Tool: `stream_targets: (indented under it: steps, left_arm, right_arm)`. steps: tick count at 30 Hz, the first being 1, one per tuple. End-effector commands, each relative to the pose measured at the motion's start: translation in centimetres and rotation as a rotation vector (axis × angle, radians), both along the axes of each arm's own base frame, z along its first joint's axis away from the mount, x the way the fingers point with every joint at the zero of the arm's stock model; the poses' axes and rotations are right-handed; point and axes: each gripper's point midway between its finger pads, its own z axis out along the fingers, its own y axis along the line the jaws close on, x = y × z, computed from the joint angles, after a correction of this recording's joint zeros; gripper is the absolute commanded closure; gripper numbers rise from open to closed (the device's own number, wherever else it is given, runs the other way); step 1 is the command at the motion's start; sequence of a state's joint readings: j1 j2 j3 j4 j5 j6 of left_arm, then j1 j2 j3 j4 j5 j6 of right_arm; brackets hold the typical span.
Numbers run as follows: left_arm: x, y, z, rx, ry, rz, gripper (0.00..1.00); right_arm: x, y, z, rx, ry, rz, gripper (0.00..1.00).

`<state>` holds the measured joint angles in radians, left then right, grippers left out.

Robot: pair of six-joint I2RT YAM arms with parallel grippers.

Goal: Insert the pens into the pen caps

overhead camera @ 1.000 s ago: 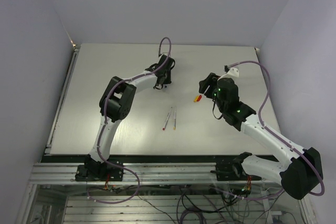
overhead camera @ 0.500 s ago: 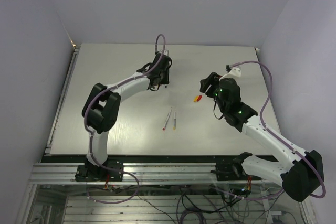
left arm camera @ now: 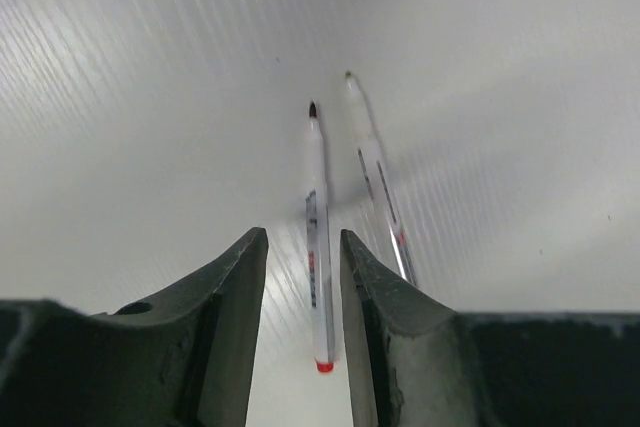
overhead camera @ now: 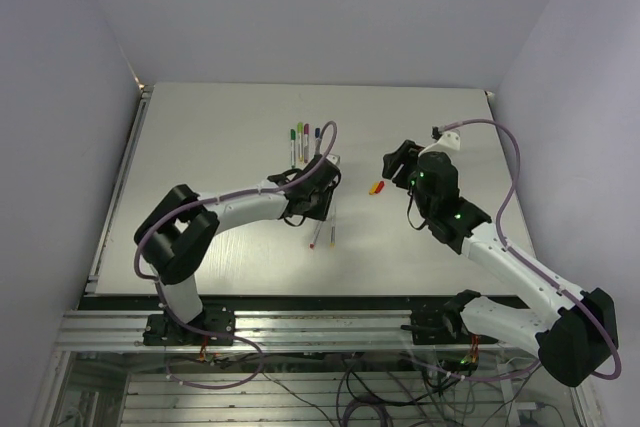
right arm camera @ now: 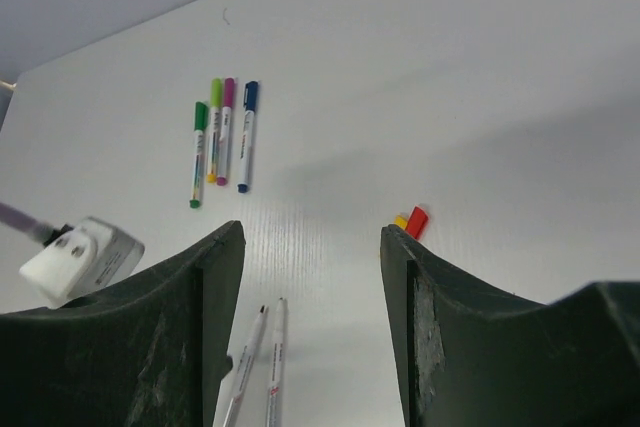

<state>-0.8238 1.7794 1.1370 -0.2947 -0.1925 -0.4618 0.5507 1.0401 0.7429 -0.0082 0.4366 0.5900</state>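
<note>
The thin white pen with a red end lies flat on the table, directly in the gap of the left pincer. Its dark tip points away from the wrist and its red end is close under the wrist camera. A strip of bare table shows on each side of the pen, so the two dark fingers do not press it. This pincer is only narrowly apart and holds nothing. A second thin white pen with a pale tip lies just beside the first one, on the outer side of the right finger, almost parallel to it but a little slanted. The right pincer hangs above the table with its jaws wide apart and has nothing between them. A small red plastic cap and a yellow cap lie together on the table, touching each other, near the tip of its right finger in the wrist view. Farther back a short row of capped pens lies side by side, with green, pink-purple and blue caps. The table is a pale grey-white board with fine straight lines in its surface. Plain pale lilac walls close it on three sides. A metal frame with loose cables runs along the near edge, where both arms are fixed.
</note>
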Motion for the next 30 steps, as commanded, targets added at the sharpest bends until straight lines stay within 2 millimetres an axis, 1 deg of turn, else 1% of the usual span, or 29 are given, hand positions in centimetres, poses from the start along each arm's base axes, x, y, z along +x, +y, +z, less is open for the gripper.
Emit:
stream_targets:
  steps: [1, 5, 9, 11, 13, 17, 24, 28, 30]
  left_arm:
    - [-2.1, 0.2, 0.9, -0.036, 0.032, -0.018, 0.53]
    - [-3.3, 0.4, 0.1, -0.015, 0.056, -0.023, 0.51]
    - [-3.8, 0.2, -0.6, 0.003, 0.071, -0.038, 0.47]
    - [-3.9, -0.1, -0.9, 0.006, 0.076, -0.05, 0.41]
    - [-4.0, -0.3, -1.1, 0.011, 0.082, -0.059, 0.38]
    - [-4.0, -0.3, -1.9, 0.043, 0.089, -0.067, 0.38]
    - [-3.9, 0.5, -3.1, 0.126, 0.087, -0.057, 0.39]
    - [-3.8, 1.0, -4.3, 0.174, 0.105, -0.043, 0.41]
    - [-4.0, 1.3, -4.8, 0.205, 0.124, -0.041, 0.43]
  right_arm:
    - [-0.2, -0.2, 0.1, 0.024, -0.011, -0.011, 0.44]
    - [-0.3, 0.0, -0.2, 0.03, -0.006, -0.002, 0.44]
    - [-0.4, 0.0, -0.4, 0.034, -0.004, 0.001, 0.44]
    - [-0.5, -0.1, -0.6, 0.032, -0.001, -0.001, 0.44]
    - [-0.5, -0.2, -0.7, 0.033, 0.0, -0.005, 0.44]
    - [-0.6, -0.3, -0.8, 0.033, 0.001, -0.01, 0.44]
    - [-0.6, -0.3, -1.1, 0.027, 0.006, -0.008, 0.44]
    - [-0.5, -0.1, -1.4, 0.028, 0.014, -0.003, 0.45]
    - [-0.5, 0.0, -1.4, 0.029, 0.017, -0.003, 0.45]
